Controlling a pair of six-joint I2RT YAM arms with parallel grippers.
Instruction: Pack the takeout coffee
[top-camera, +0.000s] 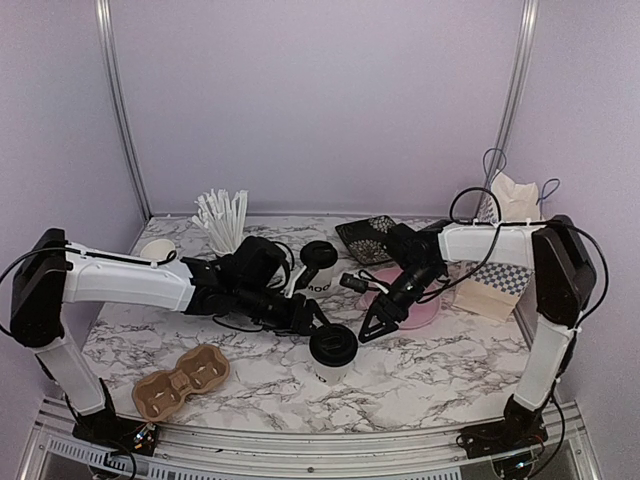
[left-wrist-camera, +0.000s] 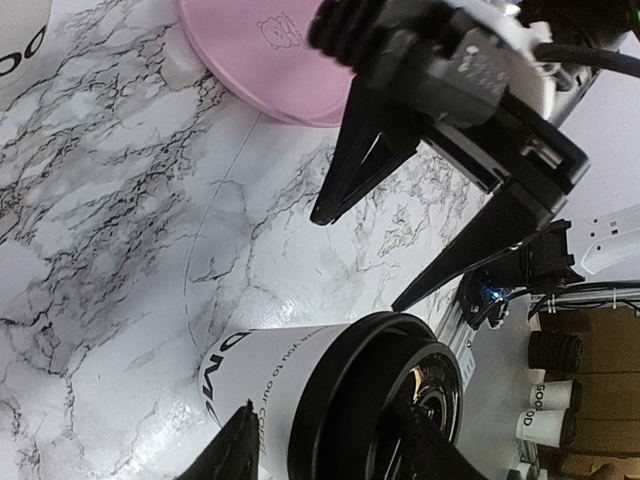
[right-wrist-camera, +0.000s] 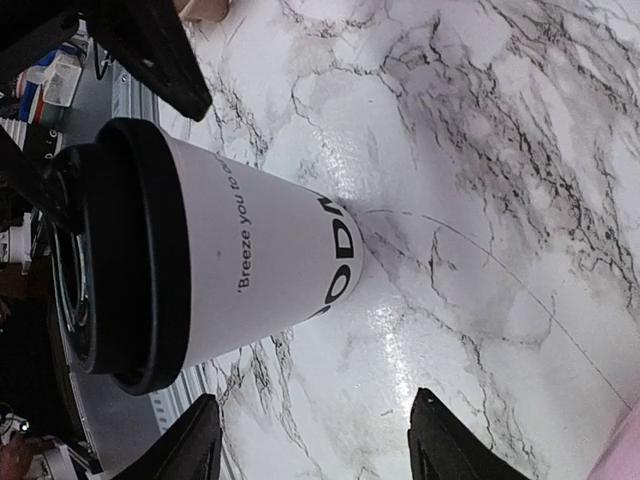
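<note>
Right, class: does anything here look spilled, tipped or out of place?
Nothing stands out. The near coffee cup and the far coffee cup both stand upright with lids on, and no spill shows on the marble table.

My left arm (top-camera: 130, 280) and right arm (top-camera: 480, 243) wear white shells with black joints; thin black cables (top-camera: 467, 192) loop off them. Left gripper (top-camera: 322, 318) and right gripper (top-camera: 373, 328): black, tapered.
</note>
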